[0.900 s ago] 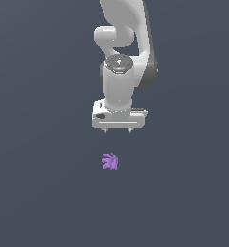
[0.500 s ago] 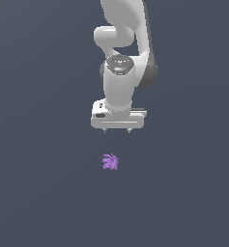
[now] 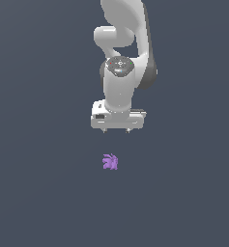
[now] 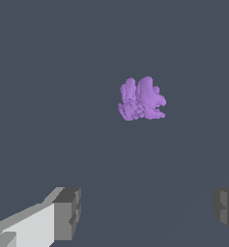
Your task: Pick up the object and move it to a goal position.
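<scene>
The object (image 3: 109, 162) is a small bright purple lumpy cluster of knobs lying on the dark grey floor. In the exterior view my white gripper (image 3: 116, 131) hangs above it, well apart, fingers pointing down and spread wide. The wrist view shows the object (image 4: 141, 99) ahead of the two grey fingertips (image 4: 67, 213), which stand far apart with nothing between them. The gripper (image 4: 147, 210) is open and touches nothing.
A plain dark grey floor (image 3: 43, 193) fills the scene. The white arm (image 3: 125, 43) rises above the gripper toward the exterior view's top.
The gripper has shifted slightly toward the exterior view's left and a touch lower; the wrist has turned a little. The object has not moved.
</scene>
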### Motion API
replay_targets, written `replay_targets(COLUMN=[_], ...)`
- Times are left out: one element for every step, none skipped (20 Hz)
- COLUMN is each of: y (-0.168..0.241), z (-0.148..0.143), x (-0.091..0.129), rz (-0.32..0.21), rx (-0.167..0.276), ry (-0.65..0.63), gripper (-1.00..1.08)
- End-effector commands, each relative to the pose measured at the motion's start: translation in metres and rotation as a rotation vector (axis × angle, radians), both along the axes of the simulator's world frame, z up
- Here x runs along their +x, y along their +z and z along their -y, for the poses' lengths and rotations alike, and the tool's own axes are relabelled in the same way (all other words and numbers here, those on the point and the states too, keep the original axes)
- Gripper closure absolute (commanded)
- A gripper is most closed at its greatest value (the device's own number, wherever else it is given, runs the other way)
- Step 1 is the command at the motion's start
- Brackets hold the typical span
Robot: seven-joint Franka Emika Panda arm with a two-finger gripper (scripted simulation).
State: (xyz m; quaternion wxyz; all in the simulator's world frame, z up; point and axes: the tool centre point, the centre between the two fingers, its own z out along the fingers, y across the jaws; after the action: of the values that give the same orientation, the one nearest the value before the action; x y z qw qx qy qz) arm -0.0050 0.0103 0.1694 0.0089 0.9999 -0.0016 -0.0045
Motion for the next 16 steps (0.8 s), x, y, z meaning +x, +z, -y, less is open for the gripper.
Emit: replay_targets(y=[-0.003,-0.005,-0.008,-0.010,-0.013,-0.016,-0.019,-0.023,-0.027,-0.031,-0.036,-0.041,-0.046,-0.051,-0.055,-0.060], z=[0.001,0.002,0.003,0.003,0.004,0.005,0.007,0.008,0.009,0.011,0.012,0.014,0.015,0.017,0.018,0.020], x=[0.004,0.007,0.010,0.013,0.016,0.020,0.024,0.028,0.033,0.037,0.042,0.047,0.052,0.056,0.060,0.063], rz=[0.000,0.000,0.000,0.001,0.001,0.002,0.002,0.003,0.003,0.004,0.004,0.005,0.005,0.006,0.007,0.007], rx=[0.001,0.001,0.002,0.002,0.003,0.004,0.005,0.005,0.006,0.007,0.008,0.009,0.010,0.011,0.012,0.013], ry=[-0.005,-0.007,-0.010,-0.014,-0.018,-0.022,-0.026,-0.031,-0.036,-0.041,-0.047,-0.053,-0.059,-0.064,-0.069,-0.073], gripper=[-0.92,-0.92,-0.92,-0.92,-0.92,-0.92,-0.92,-0.92,-0.92,-0.92,-0.92,-0.92,-0.92,-0.92,-0.92,-0.92])
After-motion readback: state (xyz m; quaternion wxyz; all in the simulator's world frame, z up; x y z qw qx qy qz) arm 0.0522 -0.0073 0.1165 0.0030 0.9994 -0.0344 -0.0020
